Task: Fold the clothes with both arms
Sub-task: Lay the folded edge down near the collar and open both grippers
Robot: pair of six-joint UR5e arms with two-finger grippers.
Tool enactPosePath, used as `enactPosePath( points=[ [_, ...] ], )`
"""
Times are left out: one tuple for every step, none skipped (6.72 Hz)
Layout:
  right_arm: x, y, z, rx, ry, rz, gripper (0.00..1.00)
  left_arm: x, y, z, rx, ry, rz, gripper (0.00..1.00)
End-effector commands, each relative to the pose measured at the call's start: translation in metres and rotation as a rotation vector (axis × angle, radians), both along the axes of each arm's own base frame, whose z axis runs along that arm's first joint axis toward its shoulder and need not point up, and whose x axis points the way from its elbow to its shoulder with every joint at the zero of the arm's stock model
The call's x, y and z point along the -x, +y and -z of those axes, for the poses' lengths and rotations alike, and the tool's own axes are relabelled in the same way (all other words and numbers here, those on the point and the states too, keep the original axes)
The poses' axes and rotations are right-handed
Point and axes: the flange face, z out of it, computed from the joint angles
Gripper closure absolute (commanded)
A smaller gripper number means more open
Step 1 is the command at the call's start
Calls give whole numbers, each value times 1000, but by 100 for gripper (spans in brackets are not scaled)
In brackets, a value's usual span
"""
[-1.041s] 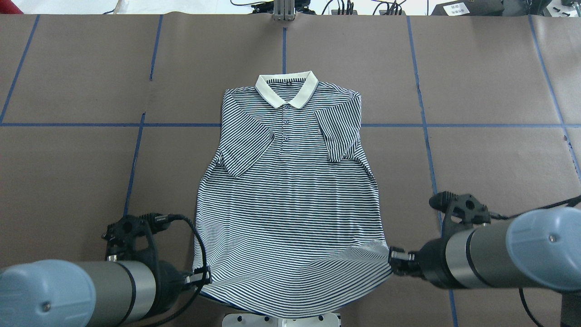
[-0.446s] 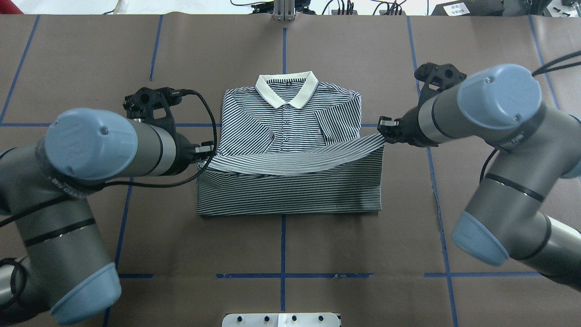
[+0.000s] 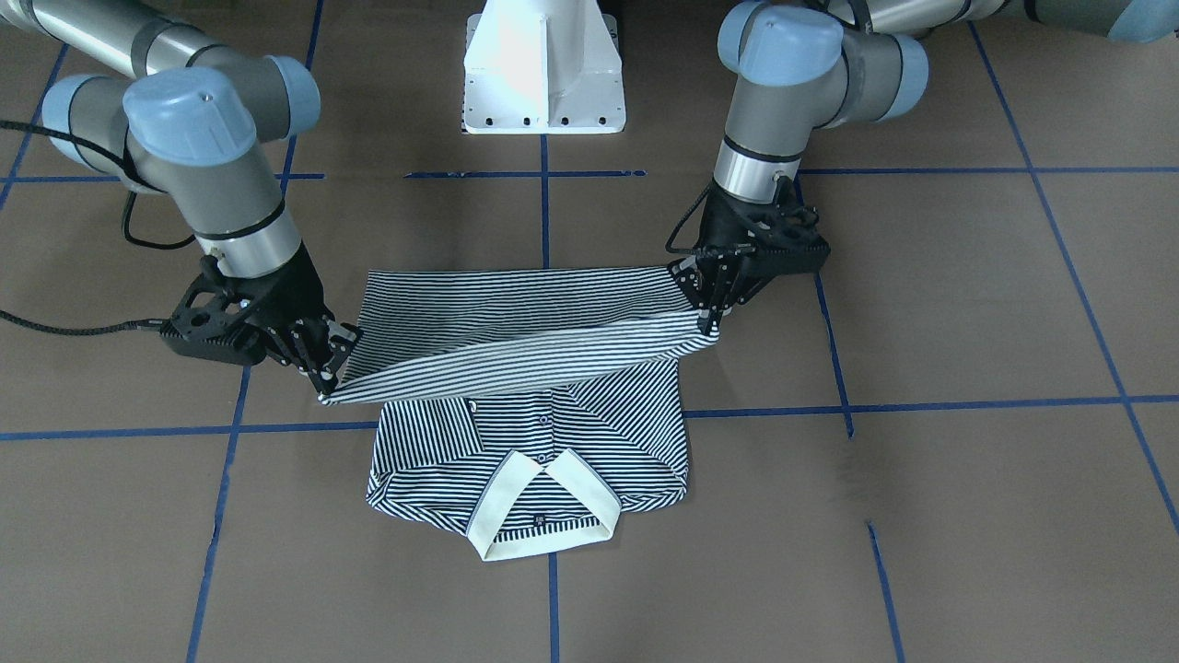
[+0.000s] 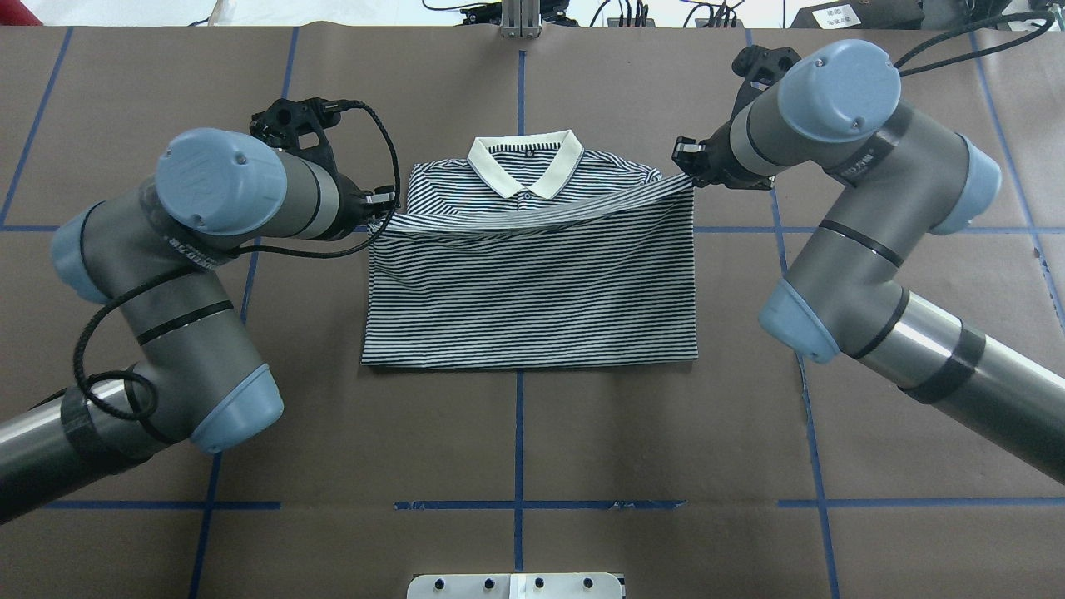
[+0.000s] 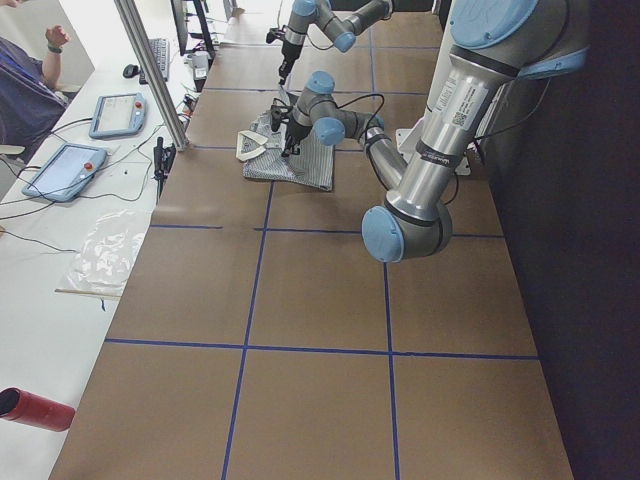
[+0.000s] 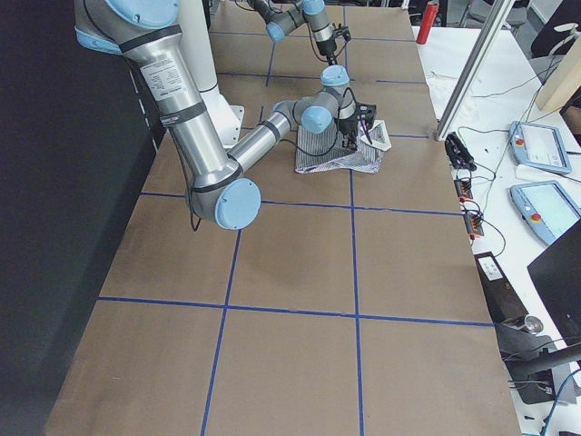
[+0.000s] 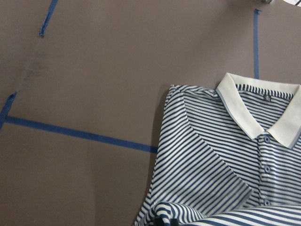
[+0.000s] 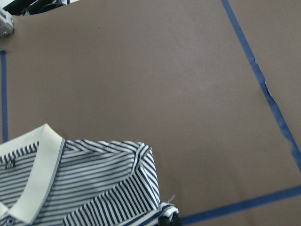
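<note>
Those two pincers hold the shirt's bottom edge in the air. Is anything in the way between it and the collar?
Nothing visible does. The left pincer and right pincer hold the hem stretched above the polo shirt, over its own chest. Only its striped cloth lies between the hem and the cream collar.

Left gripper point(image 4: 388, 200), right gripper point(image 4: 685, 161) clamped

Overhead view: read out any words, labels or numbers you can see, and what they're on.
Nothing reads clearly.
Left arm: white lettering, too blurred.
Right arm: same, too blurred.
Polo shirt: dark collar tag, too small.
White label at the top right: too small.
</note>
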Motion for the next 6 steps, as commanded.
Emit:
enactPosePath(
  points=[
    [31,-66,-22,4,6,-30,100,-18,-62,-26,-21,-5,42,100],
    [35,-71,-35,-4,-1,-32,100,-25,-85,-41,-15,-12,58,100],
    [36,-72,-38,1,3,-32,100,-26,-100,-63,-26,-18,64,100],
    [36,-73,-40,4,6,-33,100,-27,-103,-68,-30,-19,65,100],
    [39,-73,-35,1,0,-32,100,-28,-104,-64,-35,-15,64,100],
    [39,-73,-33,-4,-3,-31,100,-29,-103,-57,-42,-7,63,100]
  ],
)
